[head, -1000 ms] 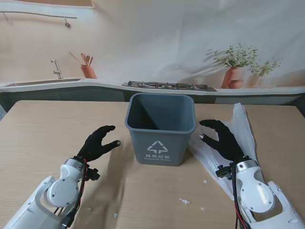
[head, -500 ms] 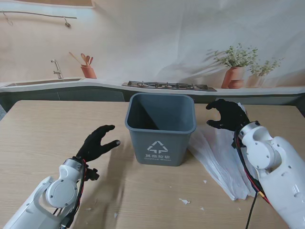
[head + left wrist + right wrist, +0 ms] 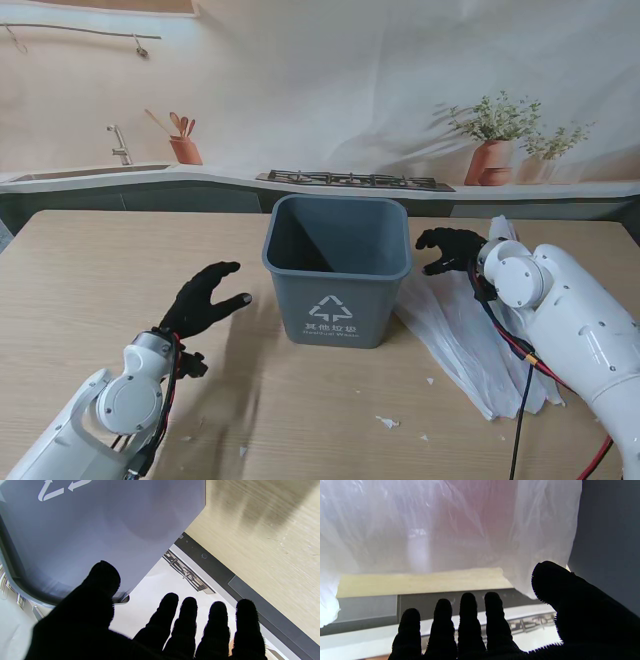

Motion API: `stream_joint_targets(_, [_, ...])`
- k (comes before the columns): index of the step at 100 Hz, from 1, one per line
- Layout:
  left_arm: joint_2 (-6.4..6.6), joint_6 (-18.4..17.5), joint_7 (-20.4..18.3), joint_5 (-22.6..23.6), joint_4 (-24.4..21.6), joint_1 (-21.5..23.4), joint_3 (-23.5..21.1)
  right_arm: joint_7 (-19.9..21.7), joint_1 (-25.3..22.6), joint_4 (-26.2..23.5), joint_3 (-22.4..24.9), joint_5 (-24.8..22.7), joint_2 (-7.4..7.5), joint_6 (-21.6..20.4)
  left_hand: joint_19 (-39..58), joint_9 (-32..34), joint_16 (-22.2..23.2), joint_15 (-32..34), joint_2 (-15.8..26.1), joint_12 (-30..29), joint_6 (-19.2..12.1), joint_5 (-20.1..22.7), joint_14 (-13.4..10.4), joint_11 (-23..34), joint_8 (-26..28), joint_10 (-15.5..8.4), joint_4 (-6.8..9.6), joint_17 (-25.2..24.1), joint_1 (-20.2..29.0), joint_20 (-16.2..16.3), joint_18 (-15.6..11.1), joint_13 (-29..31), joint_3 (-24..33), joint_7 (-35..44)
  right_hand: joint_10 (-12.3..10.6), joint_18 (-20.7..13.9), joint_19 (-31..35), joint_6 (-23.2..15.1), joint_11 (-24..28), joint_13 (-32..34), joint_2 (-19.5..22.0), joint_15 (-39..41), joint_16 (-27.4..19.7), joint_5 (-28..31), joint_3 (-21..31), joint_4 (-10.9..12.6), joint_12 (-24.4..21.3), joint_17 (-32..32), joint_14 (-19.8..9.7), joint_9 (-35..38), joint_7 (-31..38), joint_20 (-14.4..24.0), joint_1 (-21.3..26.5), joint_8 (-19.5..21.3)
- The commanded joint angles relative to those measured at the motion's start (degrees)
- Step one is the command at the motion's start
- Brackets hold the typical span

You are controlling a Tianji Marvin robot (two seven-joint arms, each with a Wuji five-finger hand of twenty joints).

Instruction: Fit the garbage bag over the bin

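Note:
A grey bin (image 3: 338, 272) with a white recycling mark stands upright mid-table, its mouth bare. The translucent white garbage bag (image 3: 470, 335) lies flat on the table at the bin's right side. My right hand (image 3: 450, 250), in a black glove, hovers open over the bag's far end, close beside the bin's right wall. In the right wrist view the bag (image 3: 445, 527) fills most of the picture beyond spread fingers (image 3: 467, 620), with the bin wall (image 3: 607, 542) beside the thumb. My left hand (image 3: 205, 298) is open, a short gap left of the bin, which shows as a grey wall (image 3: 100, 530) in the left wrist view.
The wooden table (image 3: 100, 270) carries a few small white scraps (image 3: 388, 422) in front of the bin. Behind the table's far edge runs a backdrop printed with a kitchen counter, a stove and potted plants.
My right arm has swung forward and down, carrying the hand from the near part of the bag to its far end, then slightly toward the bin. The left hand has stayed still.

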Motion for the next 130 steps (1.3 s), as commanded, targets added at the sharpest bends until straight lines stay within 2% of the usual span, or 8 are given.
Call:
stream_joint_targets(1, [-0.13, 0.27, -0.67, 0.11, -0.06, 0.14, -0.06, -0.20, 0.69, 1.32, -0.91, -0.49, -0.26, -0.27, -1.49, -0.10, -0.62, 0.18, 0.66, -0.37, -0.74, -0.52, -0.73, -0.07, -0.02, -0.50, 1.34, -0.08, -0.15, -0.87, 0.59, -0.62, 1.21, 0.29, -1.86, -1.38, -1.81, 0.77, -3.87, -2.03, -2.56, -2.02, -1.37, -2.53, 1.32, -0.51, -1.38, -1.67, -1.72, -1.12, -1.48, 0.84, -0.31, -1.34])
stream_joint_targets(42, [0.00, 0.20, -1.19, 0.19, 0.19, -0.02, 0.31, 5.36, 8.71, 9.58, -12.19, 3.75, 0.04, -0.45, -1.59, -0.19, -0.65, 0.09, 0.52, -0.41, -0.82, -0.64, -0.71, -0.16, -0.05, -0.53, 1.31, -0.11, -0.39, -0.91, 0.64, -0.72, 0.87, 0.22, -1.52, -1.68, -3.46, 1.36, -15.84, -2.24, -9.37, -7.67, -4.28, -2.49, 4.49, -1.32, -5.22, -4.32, -1.80, -0.74, -22.14, 2.35, 3.86, 3.46])
stream_joint_targets(50, [0.00, 0.21, -1.25, 0.11, 0.14, 0.04, 0.26, 4.76, 10.09, 11.71, -14.83, 4.74, -0.31, -0.63, -1.64, -0.21, -0.65, 0.07, 0.46, -0.42, -0.83, -0.66, -0.69, -0.18, -0.05, -0.45, 1.32, -0.16, -0.35, -0.93, 0.67, -0.73, 0.84, 0.22, -1.36, -1.48, -3.52, 1.70, -12.13, -2.13, -10.44, -6.01, -3.40, -2.31, 5.14, -1.65, -3.48, -3.90, -1.47, -0.73, -21.46, 2.43, 4.26, 7.76])
stream_joint_targets(64, [0.01, -0.10, -1.12, 0.27, 0.07, 0.20, -0.03, 1.28, 11.66, 14.94, -18.71, 5.18, -1.09, -1.25, -1.63, -0.14, -0.63, 0.07, 0.38, -0.41, -0.89, -0.65, -0.69, -0.16, -0.03, -0.46, 1.33, -0.09, -0.34, -0.93, 0.75, -0.66, 0.82, 0.27, -0.44, 0.19, -3.03, 3.04, 14.95, -0.42, -12.74, 5.07, 2.19, -1.59, 8.23, -2.47, 6.51, -1.90, 0.46, -1.71, -5.33, 2.19, 4.56, 11.31])
stream_joint_targets(86, [-0.01, -0.14, -0.96, 0.40, 0.17, 0.22, -0.31, -6.02, 12.99, 19.68, -23.22, 4.88, -2.28, -4.18, -1.57, 0.01, -0.64, 0.01, 0.33, -0.39, -0.93, -0.65, -0.66, -0.12, -0.03, -0.45, 1.34, -0.03, -0.34, -0.90, 0.79, -0.66, 0.83, 0.26, -3.00, 2.84, -1.69, -3.29, 30.92, 16.57, -17.54, 23.95, 11.74, 16.08, 16.54, -2.70, 14.22, 4.29, 2.32, 20.93, 13.47, 0.16, 7.19, 13.37])
stream_joint_targets(89, [-0.01, -0.15, -0.94, 0.41, 0.19, 0.20, -0.31, -7.88, 12.92, 20.28, -23.49, 4.51, -2.46, -4.57, -1.54, 0.04, -0.64, 0.00, 0.32, -0.39, -0.86, -0.60, -0.62, -0.11, -0.03, -0.46, 1.36, -0.02, -0.27, -0.88, 0.78, -0.66, 0.88, 0.28, -3.62, 3.42, -1.04, -5.17, 32.40, 19.97, -18.45, 27.07, 13.24, 20.27, 17.90, -2.70, 16.47, 6.06, 2.28, 25.20, 15.19, -0.49, 7.76, 15.57])
stream_joint_targets(97, [0.00, -0.19, -0.96, 0.40, 0.24, 0.17, -0.29, -11.73, 12.83, 21.82, -23.88, 3.88, -2.97, -5.75, -1.44, 0.10, -0.61, 0.02, 0.32, -0.38, -0.79, -0.56, -0.60, -0.08, -0.04, -0.40, 1.35, -0.01, -0.26, -0.83, 0.85, -0.61, 0.89, 0.26, -3.35, 5.23, 2.15, -13.23, 35.23, 31.33, -24.32, 33.64, 15.42, 31.45, 19.49, -13.08, 16.21, 12.17, 2.62, 39.71, 24.54, -3.17, 13.46, 9.39])
stream_joint_targets(130, [-0.02, -0.14, -1.04, 0.19, 0.29, 0.13, -0.31, -14.65, 0.68, 6.93, -4.40, -9.45, -0.37, -1.93, -1.35, 0.76, -0.62, -0.03, 0.92, -0.33, -0.87, -0.10, -0.68, 0.01, -0.08, -0.30, 1.30, -0.03, -0.32, -0.77, 1.07, -0.46, 0.55, 0.23, -1.40, 7.74, 28.05, -17.09, 31.37, 47.46, -29.39, 41.81, 13.93, 44.13, 23.49, -15.24, 22.07, 18.91, 4.53, 55.78, 23.55, -11.29, 13.70, 10.13])
